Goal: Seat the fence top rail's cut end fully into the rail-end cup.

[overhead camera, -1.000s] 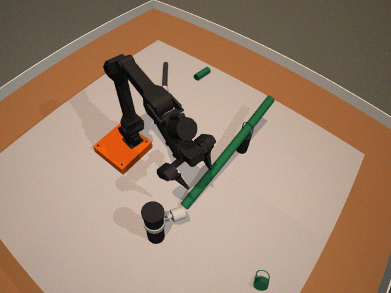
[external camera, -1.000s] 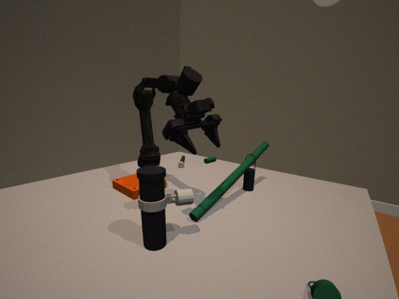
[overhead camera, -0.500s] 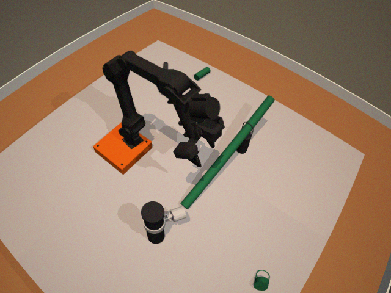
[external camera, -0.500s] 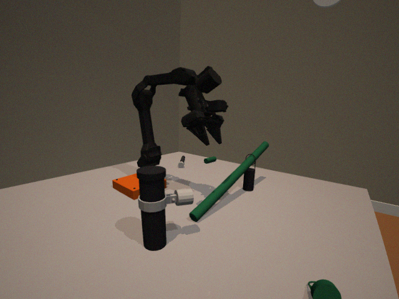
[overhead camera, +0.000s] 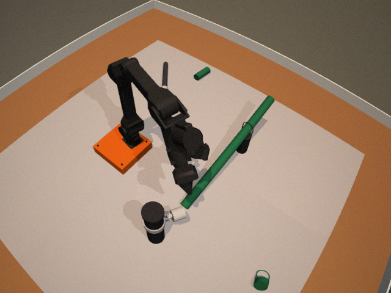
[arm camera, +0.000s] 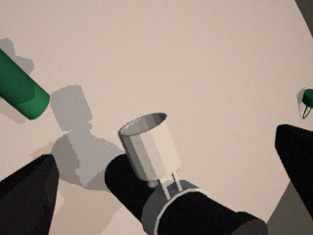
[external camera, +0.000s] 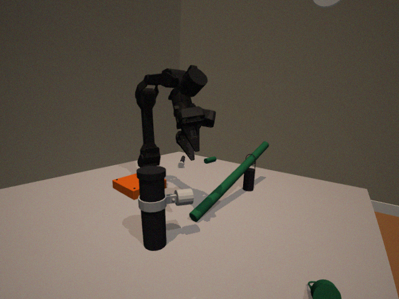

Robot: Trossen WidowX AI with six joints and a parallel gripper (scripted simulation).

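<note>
The green rail point(overhead camera: 225, 157) point(external camera: 232, 178) point(arm camera: 22, 90) passes through the loop point(external camera: 250, 154) above the small post point(overhead camera: 242, 147) point(external camera: 249, 180) and slopes down to its near end, low by the table. That end lies outside the white cup point(overhead camera: 178, 213) point(external camera: 184, 197) point(arm camera: 152, 152), apart from it and lower. The cup hangs sideways from the grey band point(overhead camera: 155, 231) point(external camera: 152, 204) around the big black post point(overhead camera: 155, 236) point(external camera: 154, 228), somewhat below the post cap point(overhead camera: 153, 212) point(external camera: 151, 172). My gripper point(external camera: 194, 155) point(arm camera: 167, 152) is open and empty above the rail's lower part; the top view hides one fingertip.
The orange base point(overhead camera: 116, 146) point(external camera: 128, 186) is behind the big post. A short green piece point(overhead camera: 201, 73) point(external camera: 210, 159) and a dark rod point(overhead camera: 165, 74) point(external camera: 182, 159) lie at the back. A green looped cap point(overhead camera: 261, 282) point(external camera: 325, 291) point(arm camera: 308, 98) lies at the front right.
</note>
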